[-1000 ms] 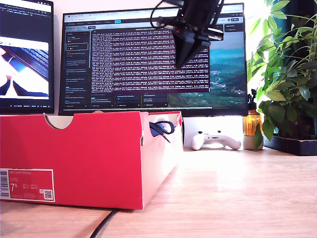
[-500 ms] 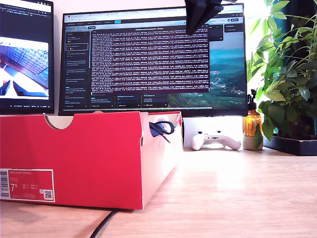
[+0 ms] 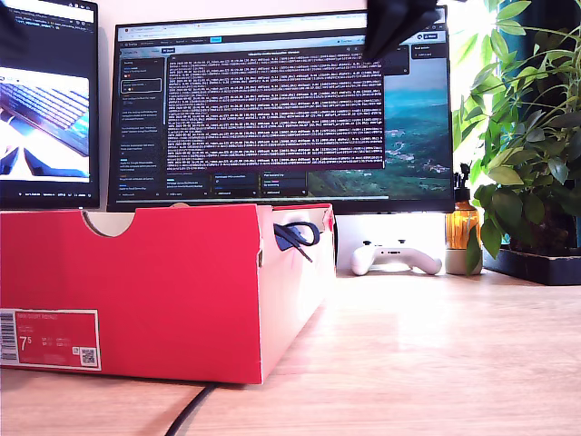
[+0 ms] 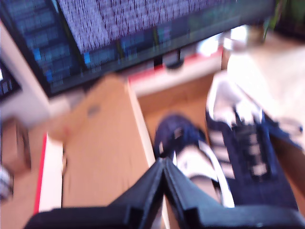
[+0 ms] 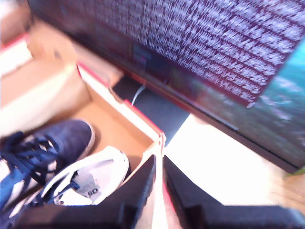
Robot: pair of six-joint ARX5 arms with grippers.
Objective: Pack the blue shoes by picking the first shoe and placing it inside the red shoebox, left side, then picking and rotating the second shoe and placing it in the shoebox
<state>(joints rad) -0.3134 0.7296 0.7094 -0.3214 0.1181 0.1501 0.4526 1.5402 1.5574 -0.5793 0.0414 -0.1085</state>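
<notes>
The red shoebox (image 3: 136,291) stands at the exterior view's left, with a dark lace loop (image 3: 295,236) hanging over its side wall. In the blurred first wrist view both blue shoes (image 4: 248,152) (image 4: 190,152) lie side by side on the brown floor of the shoebox (image 4: 181,100). My first gripper (image 4: 163,164) hangs shut and empty above them. In the second wrist view the blue shoes (image 5: 52,143) (image 5: 90,181) point opposite ways. My second gripper (image 5: 159,157) is shut and empty over the shoebox wall (image 5: 114,105). A dark arm (image 3: 399,27) shows at the exterior view's top edge.
A wide monitor (image 3: 281,109) stands behind the box, with a smaller screen (image 3: 45,100) at the exterior view's left. A white game controller (image 3: 395,257), an amber bottle (image 3: 463,232) and a leafy plant (image 3: 526,145) sit at that view's right. A black cable (image 3: 186,413) runs under the box's front.
The dark arm has risen and drifted toward the exterior view's right, now only partly in view at the top edge. The box and lace have not moved.
</notes>
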